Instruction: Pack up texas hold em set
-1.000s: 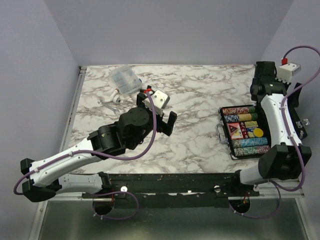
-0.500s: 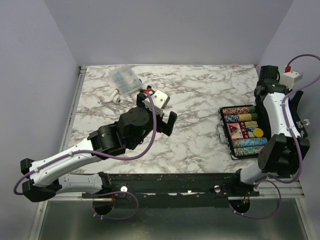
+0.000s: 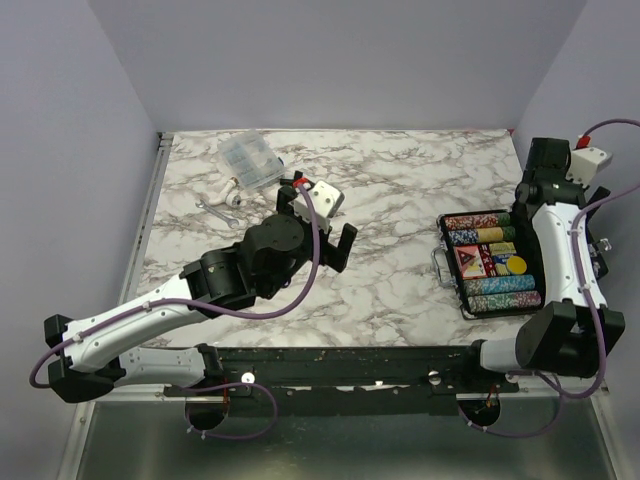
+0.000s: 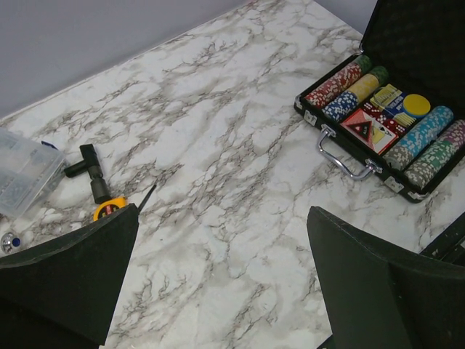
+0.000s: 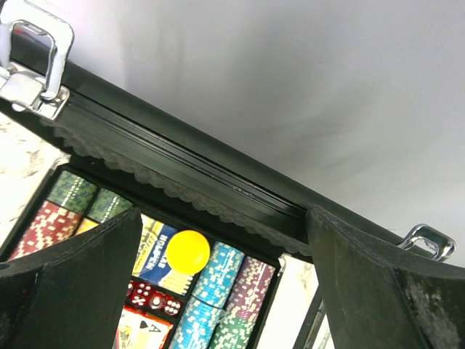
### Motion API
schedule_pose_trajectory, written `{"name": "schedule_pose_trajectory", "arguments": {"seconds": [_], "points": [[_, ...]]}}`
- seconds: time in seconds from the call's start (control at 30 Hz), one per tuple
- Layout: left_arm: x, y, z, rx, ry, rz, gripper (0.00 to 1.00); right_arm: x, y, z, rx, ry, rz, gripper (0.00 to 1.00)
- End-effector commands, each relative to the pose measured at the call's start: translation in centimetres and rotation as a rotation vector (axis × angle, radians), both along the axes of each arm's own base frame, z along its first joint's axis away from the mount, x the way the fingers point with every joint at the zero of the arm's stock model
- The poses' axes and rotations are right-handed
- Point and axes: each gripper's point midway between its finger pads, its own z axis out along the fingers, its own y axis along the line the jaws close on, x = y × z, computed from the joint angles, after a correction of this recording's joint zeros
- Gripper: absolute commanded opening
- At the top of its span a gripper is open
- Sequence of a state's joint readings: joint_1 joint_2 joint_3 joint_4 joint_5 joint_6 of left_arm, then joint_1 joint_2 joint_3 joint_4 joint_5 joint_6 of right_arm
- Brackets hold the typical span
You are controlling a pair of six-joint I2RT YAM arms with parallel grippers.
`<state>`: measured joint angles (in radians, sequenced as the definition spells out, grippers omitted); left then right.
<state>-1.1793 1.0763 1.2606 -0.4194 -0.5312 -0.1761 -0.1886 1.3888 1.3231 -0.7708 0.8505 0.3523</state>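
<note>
The black briefcase [image 3: 455, 285] lies open at the right of the table, with chip rows [image 3: 500, 288], the red card box [image 3: 468, 262] and a yellow disc [image 3: 516, 264] inside. It also shows in the left wrist view [image 4: 341, 149]. Its lid [image 5: 182, 171] stands up on the far side. My right gripper [image 3: 525, 200] is open at the lid's top edge, and the edge runs between its fingers [image 5: 221, 214]. Below it I see the yellow disc [image 5: 187, 251] and red dice [image 5: 149, 298]. My left gripper [image 3: 316, 225] is open and empty above the middle of the table, left of the case.
A clear plastic compartment box [image 3: 250, 160] lies at the back left, also in the left wrist view [image 4: 22, 167]. Near it are an orange tape measure [image 4: 109, 209], a black tool [image 4: 91, 171] and small white parts [image 3: 230, 195]. Purple walls close in the table.
My right wrist has come down a little and turned, up by the case lid. My left gripper has hardly moved, still open.
</note>
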Motion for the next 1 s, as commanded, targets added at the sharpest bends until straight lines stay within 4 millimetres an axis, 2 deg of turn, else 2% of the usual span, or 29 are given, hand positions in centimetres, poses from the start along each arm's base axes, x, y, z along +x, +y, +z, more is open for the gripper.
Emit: {"name": "schedule_pose_trajectory", "arguments": {"seconds": [0.0, 0.47, 0.53, 0.6, 0.67, 0.7, 0.83, 0.87, 0.97], "points": [[0.5, 0.1, -0.2, 0.011, -0.009, 0.02, 0.98, 1.4, 5.8, -7.1, 0.362, 0.001, 0.164, 0.93], [1.1, -0.8, -1.9, 0.051, 0.02, 0.022, 0.98, 0.8, 12.2, -8.8, 0.635, -0.031, 0.409, 0.93], [1.1, -0.8, -1.9, 0.049, 0.021, 0.024, 0.98, 0.4, 13.9, -9.1, 0.704, -0.024, 0.474, 0.93], [1.2, -0.8, -1.9, 0.047, 0.02, 0.026, 0.98, 0.3, 17.2, -8.7, 0.841, -0.041, 0.614, 0.93], [1.3, -0.8, -2.1, 0.051, 0.022, 0.031, 0.99, -0.2, 19.8, -7.6, 0.937, -0.072, 0.732, 0.93], [1.3, -0.8, -2.2, 0.053, 0.024, 0.029, 0.99, -0.5, 20.4, -6.8, 0.947, -0.094, 0.766, 0.94], [1.3, -1.0, -2.3, 0.057, 0.03, 0.025, 0.99, -1.6, 21.0, -4.1, 0.918, -0.162, 0.828, 0.95], [1.3, -1.0, -2.2, 0.053, 0.031, 0.025, 0.98, -1.9, 20.8, -3.9, 0.878, -0.157, 0.857, 0.95], [1.2, -0.9, -1.9, 0.042, 0.03, 0.02, 0.98, -2.6, 20.2, -3.9, 0.883, -0.193, 0.75, 0.95]]}}
